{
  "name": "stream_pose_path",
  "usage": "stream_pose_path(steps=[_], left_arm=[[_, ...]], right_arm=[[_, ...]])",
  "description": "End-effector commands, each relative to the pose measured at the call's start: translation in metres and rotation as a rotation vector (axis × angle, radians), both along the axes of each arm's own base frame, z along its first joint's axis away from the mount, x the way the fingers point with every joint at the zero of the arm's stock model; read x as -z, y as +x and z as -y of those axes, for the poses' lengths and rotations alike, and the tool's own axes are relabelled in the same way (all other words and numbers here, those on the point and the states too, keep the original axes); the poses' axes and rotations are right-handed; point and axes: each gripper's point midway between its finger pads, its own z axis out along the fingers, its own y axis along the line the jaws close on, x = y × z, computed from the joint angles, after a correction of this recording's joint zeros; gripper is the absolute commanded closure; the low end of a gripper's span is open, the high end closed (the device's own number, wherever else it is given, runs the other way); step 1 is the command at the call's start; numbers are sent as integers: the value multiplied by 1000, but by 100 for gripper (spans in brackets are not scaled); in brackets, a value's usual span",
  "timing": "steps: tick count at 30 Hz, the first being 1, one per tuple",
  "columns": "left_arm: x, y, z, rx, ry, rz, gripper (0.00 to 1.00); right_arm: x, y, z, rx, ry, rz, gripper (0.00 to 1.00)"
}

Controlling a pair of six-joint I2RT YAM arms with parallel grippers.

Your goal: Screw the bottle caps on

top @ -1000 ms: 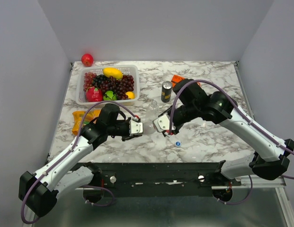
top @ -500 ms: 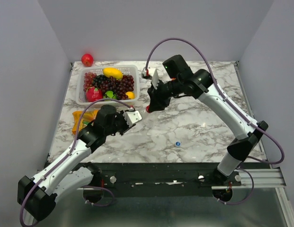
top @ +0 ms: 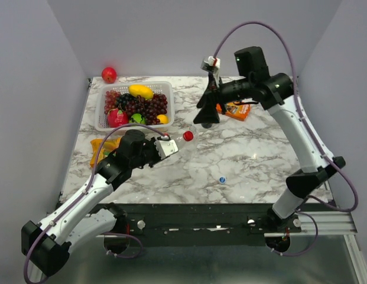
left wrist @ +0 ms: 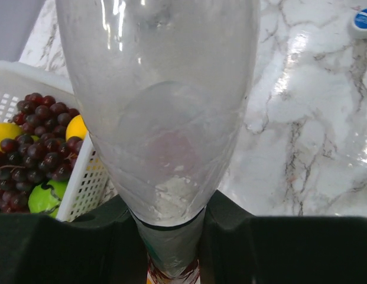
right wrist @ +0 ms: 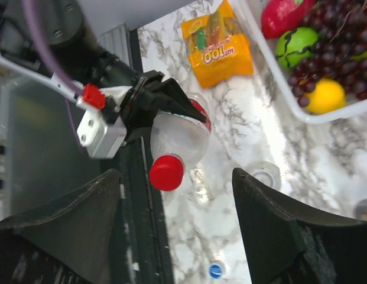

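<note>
Where walls (top: 195,35) enclose the marble counter (top: 260,160), left jaws clamp the bottle (left wrist: 165,118); right jaws, at 1 o'clock, gape empty.

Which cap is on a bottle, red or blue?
The red cap, sitting on the bottle that the left gripper holds; the blue cap lies loose on the table.

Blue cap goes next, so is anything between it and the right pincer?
Nothing visible does. The blue cap lies alone on the table; the right pincer hangs open above, the bottle in the left pincer off to one side.
</note>
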Motion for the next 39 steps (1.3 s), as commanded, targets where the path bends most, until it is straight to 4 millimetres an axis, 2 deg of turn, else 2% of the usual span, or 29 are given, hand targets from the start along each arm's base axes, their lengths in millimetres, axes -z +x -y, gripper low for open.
stream_pose_path(steps=[1, 2, 3, 4, 5, 8, 12, 16, 19, 25, 31, 32, 34, 35, 36, 37, 38, 39], left_arm=[[-7, -33, 23, 215, -46, -71, 100], [-10, -36, 27, 238, -65, -81, 100], [-16, -43, 32, 281, -83, -87, 100], [-20, -49, 35, 319, -97, -92, 100], [-24, -57, 41, 363, -125, -116, 100], [-37, -63, 49, 394, -184, -151, 100], [-52, -63, 56, 415, -226, -140, 100], [-56, -62, 60, 422, -240, -155, 100], [-60, -59, 63, 412, -262, -158, 100], [-67, -54, 69, 402, -306, -159, 100], [-73, -51, 72, 387, -340, -163, 100], [-74, -49, 72, 374, -351, -165, 100], [-80, -43, 75, 330, -406, -182, 100], [-85, -40, 76, 307, -437, -189, 100], [-93, -26, 77, 244, -486, -157, 100], [-94, -25, 77, 179, -545, -242, 100], [-99, -20, 79, 160, -569, -243, 100], [-97, -18, 82, 152, -572, -266, 100]], right_arm=[[10, -36, 24, -183, -1, 231, 15], [5, -47, 32, -183, 10, 274, 14], [9, -49, 33, -195, 11, 312, 13], [7, -47, 30, -189, 25, 380, 13], [15, -56, 35, -191, 20, 401, 11], [16, -67, 28, -237, 46, 475, 10], [10, -68, 18, -235, 91, 437, 11], [-4, -67, 7, -220, 150, 415, 16], [-10, -67, 3, -208, 177, 373, 22], [-9, -72, -2, -216, 213, 282, 33], [-2, -75, -7, -211, 225, 190, 54], [0, -72, -7, -191, 216, 184, 61], [5, -67, -8, -146, 210, 155, 65], [8, -54, -8, -68, 188, 162, 72], [7, -47, -8, 3, 179, 133, 73], [6, -41, -10, 58, 176, 113, 75], [7, -30, -9, 118, 162, 113, 81], [5, -29, -11, 129, 164, 100, 82]])
